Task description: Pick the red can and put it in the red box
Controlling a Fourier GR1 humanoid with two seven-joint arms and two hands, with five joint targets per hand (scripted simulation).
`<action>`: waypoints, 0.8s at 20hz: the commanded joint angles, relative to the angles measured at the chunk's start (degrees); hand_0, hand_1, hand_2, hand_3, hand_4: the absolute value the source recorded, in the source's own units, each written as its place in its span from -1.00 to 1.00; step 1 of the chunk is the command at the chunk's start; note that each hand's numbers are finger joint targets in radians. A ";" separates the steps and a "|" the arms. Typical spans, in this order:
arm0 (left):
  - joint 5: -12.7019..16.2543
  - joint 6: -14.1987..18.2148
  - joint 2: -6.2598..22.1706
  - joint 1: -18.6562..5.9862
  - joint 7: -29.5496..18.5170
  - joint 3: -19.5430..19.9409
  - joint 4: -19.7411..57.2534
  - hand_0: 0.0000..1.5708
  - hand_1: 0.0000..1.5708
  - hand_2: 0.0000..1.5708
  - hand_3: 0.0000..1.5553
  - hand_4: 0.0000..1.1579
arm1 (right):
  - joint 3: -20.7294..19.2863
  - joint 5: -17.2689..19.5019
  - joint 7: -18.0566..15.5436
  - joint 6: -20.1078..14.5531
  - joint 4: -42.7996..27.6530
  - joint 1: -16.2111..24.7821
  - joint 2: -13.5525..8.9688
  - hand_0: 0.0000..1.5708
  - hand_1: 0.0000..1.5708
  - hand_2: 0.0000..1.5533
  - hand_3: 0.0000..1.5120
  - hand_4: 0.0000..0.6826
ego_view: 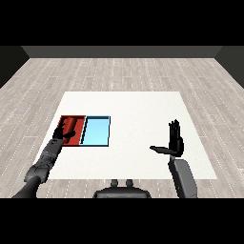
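The red tray (79, 119) lies at the table's left side, and my left hand (63, 131) reaches over its near left part. I can make out the red can against the tray's red floor; it lies right beside the fingers of that hand. My right hand (175, 141) hovers over the right part of the table, far from both trays. It is open, with its fingers straight up and its thumb stretched out to the left, and it holds nothing.
A light blue tray (96, 131) lies right beside the red tray, touching its right edge. The white table (138, 109) spreads between the trays and my right hand. Grey plank floor surrounds the table.
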 commanded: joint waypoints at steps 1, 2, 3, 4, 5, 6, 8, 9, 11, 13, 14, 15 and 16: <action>-4.63 -3.72 2.41 -1.47 2.66 -4.06 4.13 -1.00 -1.00 -1.00 -1.00 0.11 | -0.29 -0.49 -2.79 2.74 1.49 1.22 -0.65 -1.00 -1.00 -1.00 -1.00 -1.00; -6.31 -1.40 -0.22 -2.52 5.08 -5.65 5.08 -1.00 -1.00 -1.00 -1.00 -0.45 | 0.13 0.36 -0.20 0.48 0.20 -0.86 -0.06 -1.00 -1.00 -1.00 -1.00 -1.00; -5.92 -4.12 1.55 -2.85 5.39 -5.16 5.33 -1.00 -1.00 -1.00 -1.00 -1.00 | 1.42 1.50 -1.38 0.05 -0.27 -0.44 1.06 -1.00 -1.00 -1.00 -1.00 -1.00; -5.83 -6.38 3.15 -2.84 5.50 -5.04 5.68 -1.00 -1.00 -1.00 -1.00 -1.00 | 1.41 0.40 0.82 0.73 -2.98 0.74 0.32 -1.00 -1.00 -1.00 -1.00 -1.00; -6.97 -4.95 0.99 -6.13 9.75 -6.09 5.63 -1.00 -1.00 -1.00 -1.00 -1.00 | -0.26 -0.79 0.68 1.57 0.19 -3.28 0.12 -1.00 -1.00 -1.00 -1.00 -1.00; -6.31 -7.29 3.02 -4.48 8.91 -5.38 6.26 -1.00 -1.00 -1.00 -1.00 -1.00 | -0.72 -0.72 -2.29 2.99 0.28 -0.02 -0.55 -1.00 -1.00 -1.00 -1.00 -1.00; -3.56 -7.70 3.49 -5.33 10.24 -2.61 5.73 -1.00 -1.00 -1.00 -1.00 -1.00 | -0.20 -0.49 0.36 2.08 -2.21 0.46 -0.54 -1.00 -1.00 -1.00 -1.00 -1.00; -3.80 -3.57 0.93 -3.84 9.86 -2.78 5.77 -1.00 -1.00 -1.00 -1.00 -1.00 | -0.82 -0.80 -1.88 3.11 -0.73 0.23 -0.51 -1.00 -1.00 -1.00 -1.00 -1.00; -0.83 -4.58 3.52 -3.83 5.98 0.19 3.20 -1.00 -1.00 -1.00 -1.00 -1.00 | 0.50 1.12 -2.16 1.04 -0.39 -0.25 1.16 -1.00 -1.00 -1.00 -1.00 -1.00; 3.36 1.60 2.31 -2.15 -1.78 4.50 -0.68 -1.00 -1.00 -1.00 -1.00 -1.00 | -0.11 0.17 -3.10 2.71 -1.39 2.14 0.02 -1.00 -1.00 -1.00 -1.00 -1.00; 5.27 3.61 1.43 -1.45 -5.50 6.46 -2.81 -1.00 -1.00 -1.00 -1.00 -1.00 | -0.29 -0.73 -2.01 3.33 -1.52 1.11 -0.17 -1.00 -1.00 -1.00 -1.00 -1.00; 8.90 1.61 0.20 -1.30 -10.25 9.93 -5.81 -1.00 -1.00 -1.00 -1.00 -1.00 | -0.72 -0.96 -1.80 3.23 -2.28 1.00 -0.53 -1.00 -1.00 -1.00 -1.00 -1.00; 10.75 0.06 0.56 -0.29 -13.96 11.73 -7.54 -1.00 -1.00 -1.00 -1.00 -1.00 | -1.23 -1.06 -2.60 4.66 -1.06 0.68 -1.70 -1.00 -1.00 -1.00 -1.00 -1.00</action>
